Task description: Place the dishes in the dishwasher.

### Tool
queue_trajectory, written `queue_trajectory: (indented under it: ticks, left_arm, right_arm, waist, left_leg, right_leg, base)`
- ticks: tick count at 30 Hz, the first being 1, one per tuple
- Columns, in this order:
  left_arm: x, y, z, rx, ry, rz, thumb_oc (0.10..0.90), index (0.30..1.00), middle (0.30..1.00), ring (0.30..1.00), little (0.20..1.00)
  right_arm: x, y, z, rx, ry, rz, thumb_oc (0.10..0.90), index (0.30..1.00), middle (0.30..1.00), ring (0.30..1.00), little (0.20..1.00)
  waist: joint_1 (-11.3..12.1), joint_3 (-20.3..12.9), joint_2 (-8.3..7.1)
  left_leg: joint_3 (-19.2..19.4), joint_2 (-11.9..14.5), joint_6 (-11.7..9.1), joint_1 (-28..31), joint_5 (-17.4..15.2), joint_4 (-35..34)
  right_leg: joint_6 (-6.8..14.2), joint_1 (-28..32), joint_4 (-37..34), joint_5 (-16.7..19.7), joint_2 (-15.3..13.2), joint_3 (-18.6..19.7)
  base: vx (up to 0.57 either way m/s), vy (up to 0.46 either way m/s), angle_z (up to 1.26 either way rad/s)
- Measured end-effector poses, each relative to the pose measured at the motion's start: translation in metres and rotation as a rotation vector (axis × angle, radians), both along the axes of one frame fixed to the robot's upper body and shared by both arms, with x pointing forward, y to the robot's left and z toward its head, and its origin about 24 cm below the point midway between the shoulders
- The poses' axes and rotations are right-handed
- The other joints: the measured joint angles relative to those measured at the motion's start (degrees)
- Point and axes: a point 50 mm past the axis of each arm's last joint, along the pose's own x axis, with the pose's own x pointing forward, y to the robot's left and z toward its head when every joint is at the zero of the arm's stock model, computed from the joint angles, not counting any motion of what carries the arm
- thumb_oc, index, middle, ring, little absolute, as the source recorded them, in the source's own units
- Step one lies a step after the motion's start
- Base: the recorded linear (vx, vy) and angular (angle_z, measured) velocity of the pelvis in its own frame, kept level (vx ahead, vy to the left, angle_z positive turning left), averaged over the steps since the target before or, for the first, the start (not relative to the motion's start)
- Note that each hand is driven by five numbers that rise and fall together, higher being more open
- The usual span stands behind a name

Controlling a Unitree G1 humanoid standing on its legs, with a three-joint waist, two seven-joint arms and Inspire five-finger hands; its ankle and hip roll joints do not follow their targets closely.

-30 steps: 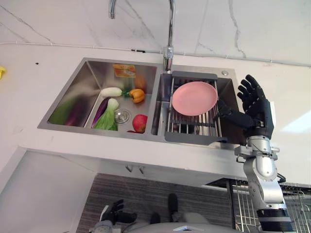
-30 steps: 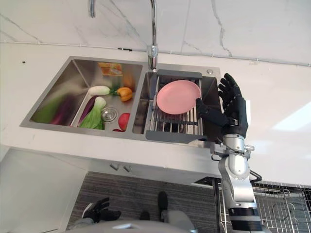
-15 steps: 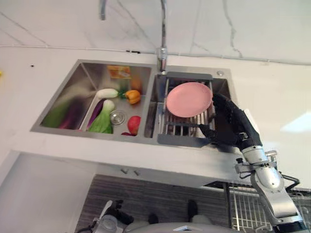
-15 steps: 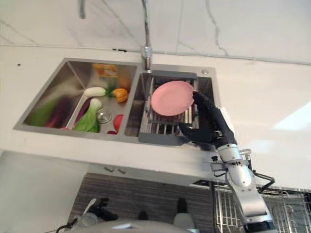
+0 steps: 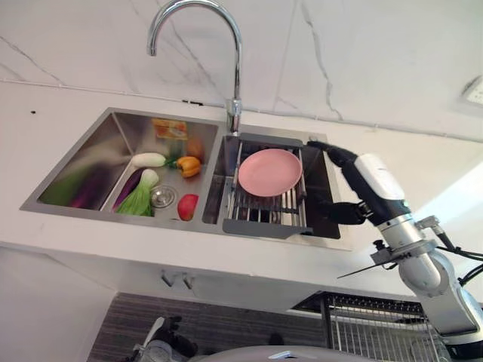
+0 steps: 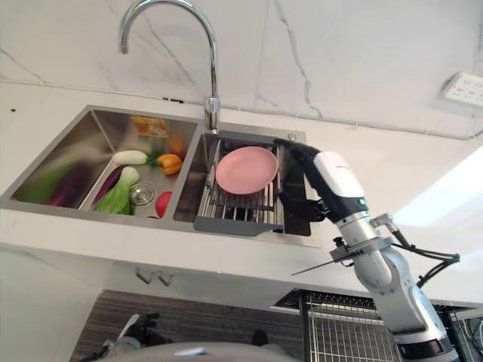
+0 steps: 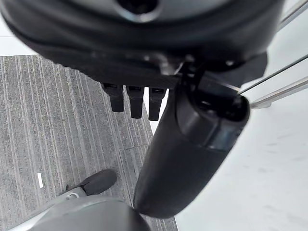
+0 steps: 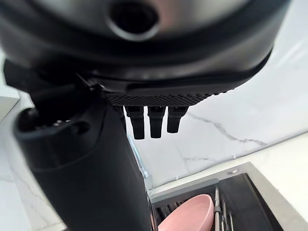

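A: Fingers (image 5: 326, 145), right hand (image 5: 355, 177): how are they recorded?

B: Straight and spread, reaching over the far right corner of the sink (image 5: 90, 162); nothing is held. The thumb (image 5: 341, 213) is stretched toward the rack's near right edge.

A: The task item?

B: 1 pink plate (image 5: 269, 171), entered as lying on the drying rack (image 5: 266, 214) set across the right basin, just beside the hand, apart from it.

A: Further out?

B: Left basin: vegetables (image 5: 139, 194), 1 orange pepper (image 5: 187, 164), 1 red fruit (image 5: 187, 206). A curved faucet (image 5: 198, 45) is mounted behind. A wire dishwasher rack (image 5: 377, 328) is seen below the counter. Left hand (image 7: 139, 103): hanging over grey floor, fingers relaxed, empty.
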Motion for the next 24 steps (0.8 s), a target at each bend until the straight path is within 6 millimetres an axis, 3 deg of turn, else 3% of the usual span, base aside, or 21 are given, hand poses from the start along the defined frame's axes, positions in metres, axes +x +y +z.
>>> queue_trajectory:
  ticks: [7, 16, 24]
  left_arm:
    - [-0.008, -0.006, -0.003, -0.018, 0.018, 0.006, 0.800, 0.900, 0.900, 0.900, 0.900]
    - [-0.008, -0.008, -0.003, -0.020, 0.021, 0.007, 0.800, 0.900, 0.900, 0.900, 0.900]
    - [-0.008, -0.008, -0.003, -0.021, 0.022, 0.008, 0.800, 0.900, 0.900, 0.900, 0.900]
  right_arm:
    - [0.010, 0.002, -0.002, -0.231, -0.033, -0.006, 0.800, 0.900, 0.900, 0.900, 0.900]
    - [0.027, 0.005, -0.025, -0.381, 0.037, -0.017, 0.800, 0.900, 0.900, 0.900, 0.900]
    - [0.040, 0.012, -0.032, -0.461, 0.043, -0.022, 0.800, 0.900, 0.900, 0.900, 0.900]
  waist:
    - [0.20, -0.98, 2.06]
    - [1.24, -0.95, 2.41]
    - [3.03, -0.77, 2.55]
  left_leg:
    - [-0.35, 0.12, -0.02, -0.09, -0.01, -0.03]
    - [-0.65, 0.18, -0.06, -0.55, 0.02, -0.10]
    - [-1.77, 0.11, -0.05, -0.76, 0.35, -0.01]
  right_leg:
    - [0.01, 0.19, 0.00, 0.04, 0.07, -0.41]
    - [-0.03, 0.12, -0.02, 0.23, 0.08, -0.84]
    - [-0.09, 0.08, -0.01, 0.28, 0.00, -1.85]
  base:
    - [-0.01, 0.002, 0.03]
    - [-0.01, 0.001, 0.01]
    - [0.00, 0.000, 0.06]
